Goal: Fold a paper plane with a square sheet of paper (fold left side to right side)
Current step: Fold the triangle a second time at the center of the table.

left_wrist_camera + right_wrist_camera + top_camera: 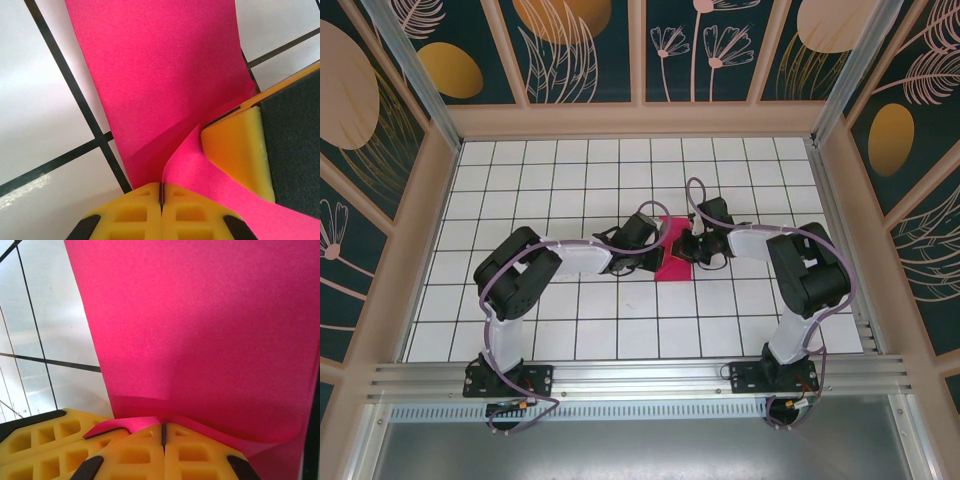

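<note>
The thin magenta-pink square sheet of paper (672, 264) lies near the middle of the white tiled table (570, 330), one edge raised from it. The left gripper (161, 192) has its yellow jaws pressed together on this edge, and the right gripper (163, 432), there too, is pinching the same paper.

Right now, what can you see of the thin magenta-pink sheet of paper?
The thin magenta-pink sheet of paper sits mid-table on the white grid tiles, matte and vivid. Part of it is lifted and buckled where the left gripper and right gripper pinch it side by side, jaws shut. The rest spreads flat on the tiles.
</note>
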Tool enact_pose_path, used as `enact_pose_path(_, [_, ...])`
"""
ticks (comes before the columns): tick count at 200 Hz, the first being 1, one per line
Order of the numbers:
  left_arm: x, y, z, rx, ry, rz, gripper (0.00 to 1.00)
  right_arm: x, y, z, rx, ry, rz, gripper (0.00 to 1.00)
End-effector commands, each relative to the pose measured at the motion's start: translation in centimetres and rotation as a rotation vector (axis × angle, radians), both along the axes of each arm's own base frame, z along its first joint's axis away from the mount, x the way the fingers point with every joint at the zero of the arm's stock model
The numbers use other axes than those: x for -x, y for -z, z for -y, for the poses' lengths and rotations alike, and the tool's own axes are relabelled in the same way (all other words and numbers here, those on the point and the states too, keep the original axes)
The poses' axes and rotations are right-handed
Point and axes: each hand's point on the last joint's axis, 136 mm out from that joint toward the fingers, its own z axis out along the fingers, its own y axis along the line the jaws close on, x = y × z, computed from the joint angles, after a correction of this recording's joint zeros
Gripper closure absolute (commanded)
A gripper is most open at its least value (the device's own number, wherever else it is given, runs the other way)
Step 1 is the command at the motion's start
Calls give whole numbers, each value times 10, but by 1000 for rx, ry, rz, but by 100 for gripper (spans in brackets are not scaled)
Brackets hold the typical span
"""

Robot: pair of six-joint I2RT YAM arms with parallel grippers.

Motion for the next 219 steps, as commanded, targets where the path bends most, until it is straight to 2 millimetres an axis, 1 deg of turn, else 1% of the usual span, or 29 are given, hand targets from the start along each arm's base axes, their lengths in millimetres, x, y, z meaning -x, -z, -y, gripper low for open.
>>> enact_pose_path(1, [8,24,-10,-71,18,-52,95,9,17,9,73,-5,-34,96])
enact_pose_path(28, [8,22,-10,-72,16,-52,93,15,25,15,93,3,-52,96])
enact_pose_path(50, [6,13,-10,-65,14,-39,89,21,33,20,106,11,-65,96])
enact_pose_path(63, [5,3,-10,-54,9,-24,86,25,36,22,105,16,-73,96])
enact_pose_path(78, [4,-13,-9,-32,8,-1,78,29,41,24,103,21,-82,96])
enact_pose_path(101, [5,-37,-8,9,8,23,71,31,43,24,100,22,-85,96])
enact_pose_path(120, [11,-55,-6,60,24,32,69,31,42,24,96,22,-84,96])
enact_pose_path(144, [27,-66,3,148,87,1,69,30,41,23,95,18,-78,96])
enact_pose_path(154, [34,-65,9,183,119,-27,70,29,40,23,93,19,-77,96])
enact_pose_path(173, [41,-55,13,199,140,-71,70,28,40,22,92,19,-76,96])
enact_pose_path(199, [42,-36,13,175,140,-105,70,29,39,22,91,16,-74,96])
enact_pose_path(219, [42,-29,16,176,146,-119,70,29,37,23,93,17,-70,96])
